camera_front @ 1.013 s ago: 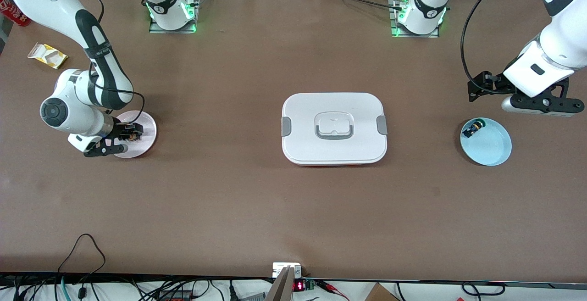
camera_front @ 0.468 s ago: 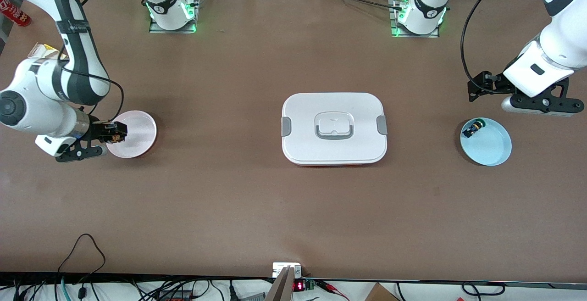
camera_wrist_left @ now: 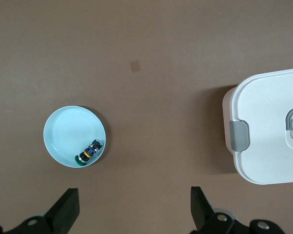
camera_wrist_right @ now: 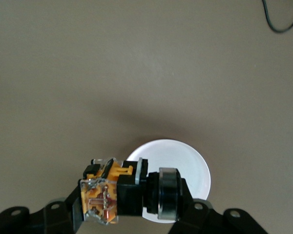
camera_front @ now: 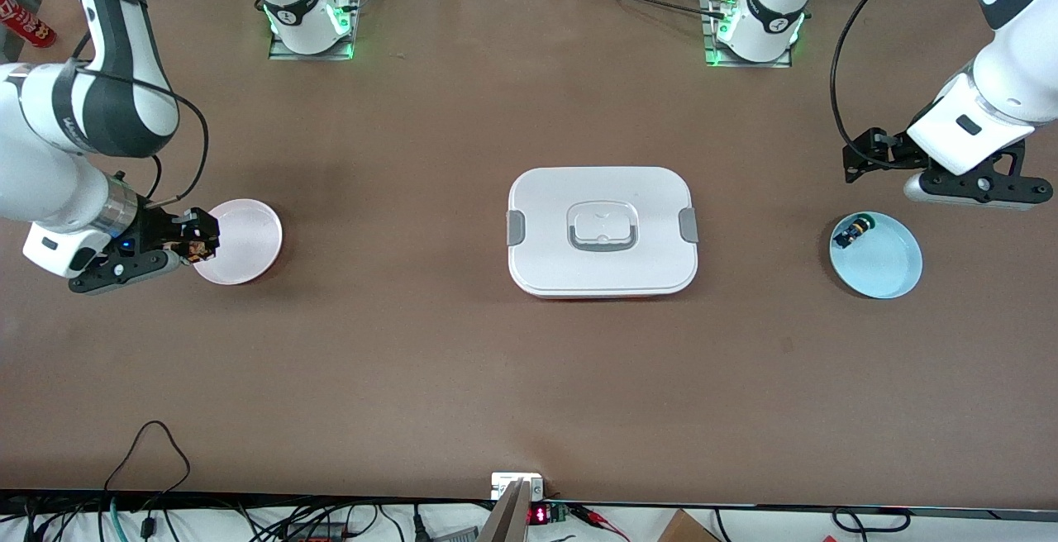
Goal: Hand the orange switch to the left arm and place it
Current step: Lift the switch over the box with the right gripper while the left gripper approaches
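Note:
My right gripper (camera_front: 195, 246) is shut on the orange switch (camera_front: 198, 251), held up over the rim of the pink plate (camera_front: 246, 236) at the right arm's end of the table. In the right wrist view the orange switch (camera_wrist_right: 112, 192) lies crosswise between the black fingers, with the pink plate (camera_wrist_right: 183, 163) below it. The white box (camera_front: 545, 195) sits at the table's middle. My left gripper (camera_front: 979, 188) hangs open and empty over bare table beside the blue plate (camera_front: 891, 268). The left wrist view has the box (camera_wrist_left: 268, 112) toward one edge.
The blue plate (camera_wrist_left: 68, 134) holds a small black switch with blue and green parts (camera_wrist_left: 89, 151), also visible from the front as the small switch (camera_front: 854, 231). A red can (camera_front: 25, 20) stands at the table corner by the right arm. A black cable (camera_front: 153, 443) loops near the front edge.
The right arm has risen and drawn back toward its end of the table, carrying the orange switch off the pink plate's middle to its rim. The left arm has not moved.

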Controlling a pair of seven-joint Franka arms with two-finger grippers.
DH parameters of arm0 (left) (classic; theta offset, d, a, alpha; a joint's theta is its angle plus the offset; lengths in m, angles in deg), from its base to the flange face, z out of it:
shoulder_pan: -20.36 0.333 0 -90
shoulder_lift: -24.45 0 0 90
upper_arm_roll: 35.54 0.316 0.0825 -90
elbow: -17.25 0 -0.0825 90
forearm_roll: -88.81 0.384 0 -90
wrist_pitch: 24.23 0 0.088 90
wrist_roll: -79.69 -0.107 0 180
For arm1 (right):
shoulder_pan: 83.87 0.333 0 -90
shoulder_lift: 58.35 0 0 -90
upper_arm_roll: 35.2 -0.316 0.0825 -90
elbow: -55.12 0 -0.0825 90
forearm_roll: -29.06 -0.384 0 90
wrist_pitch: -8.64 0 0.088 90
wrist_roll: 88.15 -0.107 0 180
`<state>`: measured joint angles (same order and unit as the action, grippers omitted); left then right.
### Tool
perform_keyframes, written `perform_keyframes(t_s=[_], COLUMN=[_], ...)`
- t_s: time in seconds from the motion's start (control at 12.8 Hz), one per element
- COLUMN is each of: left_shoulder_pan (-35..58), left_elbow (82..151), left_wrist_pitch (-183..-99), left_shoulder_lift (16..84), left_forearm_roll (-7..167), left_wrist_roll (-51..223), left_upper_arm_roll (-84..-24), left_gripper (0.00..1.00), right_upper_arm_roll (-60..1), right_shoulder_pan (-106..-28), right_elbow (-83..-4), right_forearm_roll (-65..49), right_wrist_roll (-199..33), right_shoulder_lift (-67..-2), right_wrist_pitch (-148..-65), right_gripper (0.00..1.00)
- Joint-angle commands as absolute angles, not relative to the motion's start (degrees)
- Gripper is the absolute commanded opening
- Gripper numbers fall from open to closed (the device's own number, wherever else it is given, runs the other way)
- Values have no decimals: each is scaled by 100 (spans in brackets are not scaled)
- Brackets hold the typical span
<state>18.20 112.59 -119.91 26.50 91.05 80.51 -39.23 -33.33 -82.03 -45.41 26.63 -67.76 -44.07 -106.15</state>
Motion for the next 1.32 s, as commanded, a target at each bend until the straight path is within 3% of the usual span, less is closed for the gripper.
perform_keyframes(t_s=[0.0,0.78,1.01,1.25], left_shoulder_pan=[1798,1755,1684,1710], left_elbow=[11067,11006,10813,10540], left_wrist_pitch=[-11854,-11766,-11223,-10414], left_shoulder_lift=[2727,2727,2831,3034], left_forearm_roll=[9145,9119,8664,7691], left_wrist_roll=[8066,8127,8119,8127], left_upper_arm_roll=[-3906,-3914,-3923,-3923], left_gripper=[100,100,100,100], right_upper_arm_roll=[-3335,-3651,-3652,-3652], right_shoulder_pan=[-8185,-7588,-7430,-7131], right_elbow=[-4403,-4244,-4262,-4341], right_forearm_roll=[1917,-905,-1530,-2881], right_wrist_roll=[-6102,-2755,-1541,-451], right_shoulder_lift=[-4630,-4543,-4403,-4262], right_wrist_pitch=[-10509,-10993,-11107,-11081], right_gripper=[14,13,13,13])
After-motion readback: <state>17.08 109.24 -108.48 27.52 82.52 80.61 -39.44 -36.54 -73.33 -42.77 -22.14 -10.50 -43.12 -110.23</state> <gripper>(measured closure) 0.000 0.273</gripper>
